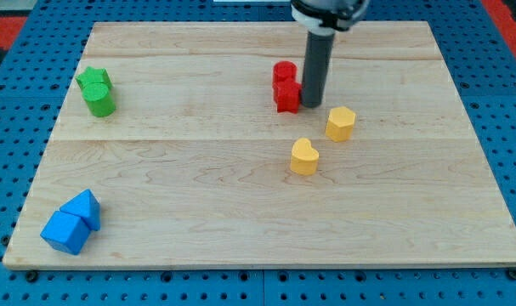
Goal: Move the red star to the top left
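The red star (286, 96) lies just above the middle of the wooden board (240, 212), with a second red block (284, 72) touching it on the upper side. My tip (313, 104) stands right against the red star's right side. The dark rod rises from it to the view's top edge.
Two green blocks (95, 91) sit together near the board's upper left. Two blue blocks (71, 223) sit at the lower left corner. A yellow hexagon block (340, 123) lies below and right of my tip, and a yellow heart below and slightly left of it.
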